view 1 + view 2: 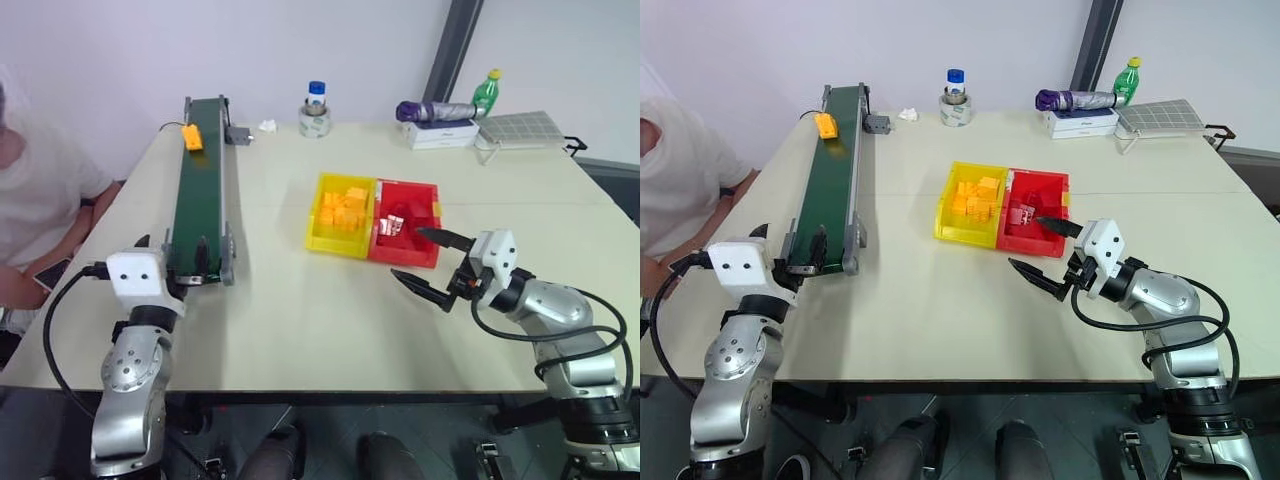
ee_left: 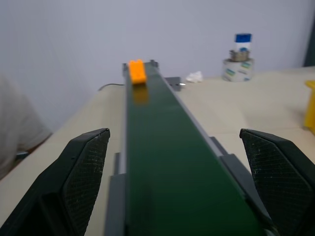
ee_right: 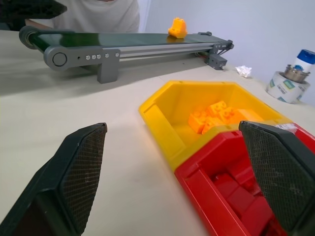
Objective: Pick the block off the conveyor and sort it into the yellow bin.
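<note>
Orange block (image 1: 191, 137) is sitting way up the far end of the belt (image 1: 200, 190). Looks like light, hard plastic, so I'd pinch its long flat sides. Left claw (image 1: 171, 262) wide open at the near end, right claw (image 1: 430, 262) open by the yellow bin (image 1: 322, 240).

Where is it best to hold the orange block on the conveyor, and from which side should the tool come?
Probably across the block's long sides, coming from above. It lies lengthwise on the conveyor, whose raised frame rails leave little room for a low sideways approach.
</note>
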`<action>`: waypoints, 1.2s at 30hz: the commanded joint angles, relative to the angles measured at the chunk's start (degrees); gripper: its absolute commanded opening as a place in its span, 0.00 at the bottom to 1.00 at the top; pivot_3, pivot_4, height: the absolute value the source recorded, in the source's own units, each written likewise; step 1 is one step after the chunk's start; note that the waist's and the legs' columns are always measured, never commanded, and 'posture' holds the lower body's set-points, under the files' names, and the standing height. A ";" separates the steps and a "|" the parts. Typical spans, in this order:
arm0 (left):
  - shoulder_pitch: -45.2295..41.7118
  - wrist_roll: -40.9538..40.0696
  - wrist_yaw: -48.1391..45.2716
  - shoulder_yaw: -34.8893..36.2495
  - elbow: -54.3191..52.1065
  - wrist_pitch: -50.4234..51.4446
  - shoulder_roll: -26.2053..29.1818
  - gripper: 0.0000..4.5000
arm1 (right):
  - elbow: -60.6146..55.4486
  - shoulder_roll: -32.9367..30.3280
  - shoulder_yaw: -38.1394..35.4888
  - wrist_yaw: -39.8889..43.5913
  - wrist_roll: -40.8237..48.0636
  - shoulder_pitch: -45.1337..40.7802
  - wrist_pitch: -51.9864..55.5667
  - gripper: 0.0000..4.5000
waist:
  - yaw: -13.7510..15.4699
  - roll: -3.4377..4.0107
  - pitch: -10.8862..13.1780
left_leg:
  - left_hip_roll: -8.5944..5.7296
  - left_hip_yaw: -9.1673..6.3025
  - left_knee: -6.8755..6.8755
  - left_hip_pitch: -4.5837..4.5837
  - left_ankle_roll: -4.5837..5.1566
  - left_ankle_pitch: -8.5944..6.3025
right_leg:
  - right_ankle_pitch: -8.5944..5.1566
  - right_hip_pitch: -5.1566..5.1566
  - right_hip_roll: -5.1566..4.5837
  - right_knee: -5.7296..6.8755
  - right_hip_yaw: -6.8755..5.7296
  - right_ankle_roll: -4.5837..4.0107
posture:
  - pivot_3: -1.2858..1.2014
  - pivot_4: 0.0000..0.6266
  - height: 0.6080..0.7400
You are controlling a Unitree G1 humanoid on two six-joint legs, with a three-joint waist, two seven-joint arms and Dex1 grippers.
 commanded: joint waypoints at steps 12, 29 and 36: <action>-1.21 1.81 2.48 -0.95 -1.96 0.53 -1.21 0.99 | -2.97 -0.33 -1.45 -0.58 0.74 1.42 -0.63 1.00 | -0.10 0.00 0.00 | 0.03 0.04 -0.01 0.00 0.01 0.00 | 0.05 -0.04 0.03 -0.01 -0.04 -0.08 | 0.52 0.24 1.00; -1.90 1.77 2.63 0.11 -1.10 1.58 -0.94 0.99 | -3.09 -1.81 -4.10 0.65 3.14 4.41 0.86 1.00 | -0.02 0.00 0.00 | 0.04 0.04 -0.01 0.00 0.01 -0.01 | 0.01 -0.04 0.02 -0.02 -0.04 -0.04 | 0.52 0.24 1.00; -3.13 1.71 2.58 1.54 -0.73 2.29 0.21 0.99 | -1.37 -4.50 -8.46 3.12 4.35 8.97 0.03 1.00 | -0.09 -0.01 0.00 | 0.05 0.04 -0.01 -0.02 0.02 -0.01 | -0.02 -0.03 0.01 -0.04 -0.05 0.01 | 0.52 0.24 1.00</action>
